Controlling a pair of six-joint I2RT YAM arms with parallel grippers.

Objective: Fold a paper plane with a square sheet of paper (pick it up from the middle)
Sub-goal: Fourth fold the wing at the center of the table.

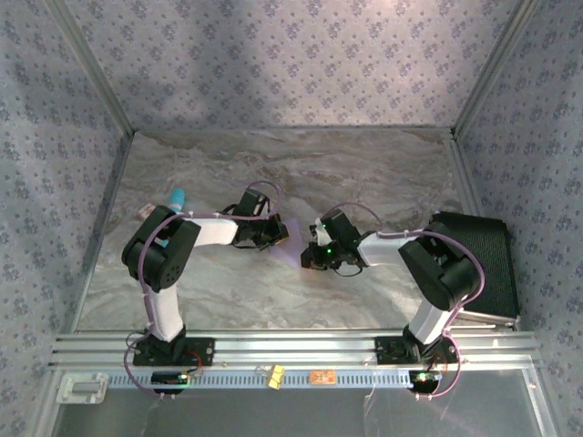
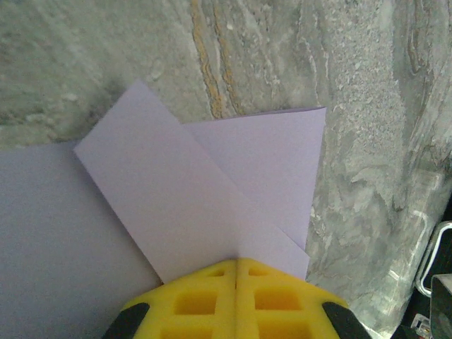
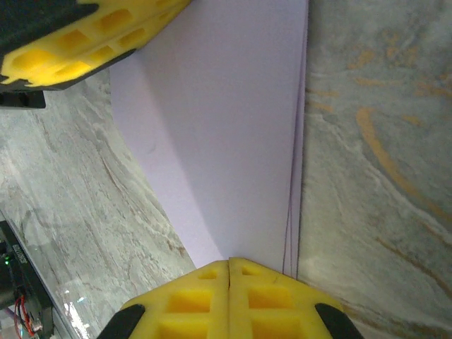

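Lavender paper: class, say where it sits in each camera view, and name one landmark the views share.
Top external: the lavender paper lies mid-table between the left gripper and the right gripper.
Left wrist: it covers left and centre, a folded flap on top, reaching the yellow fingers at the bottom.
Right wrist: a tall strip down the centre, ending at the yellow fingers.
Shared landmark: the marbled grey table top around the paper.

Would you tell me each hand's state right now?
Left hand: closed, tips at the folded paper.
Right hand: closed, tips at the same paper.
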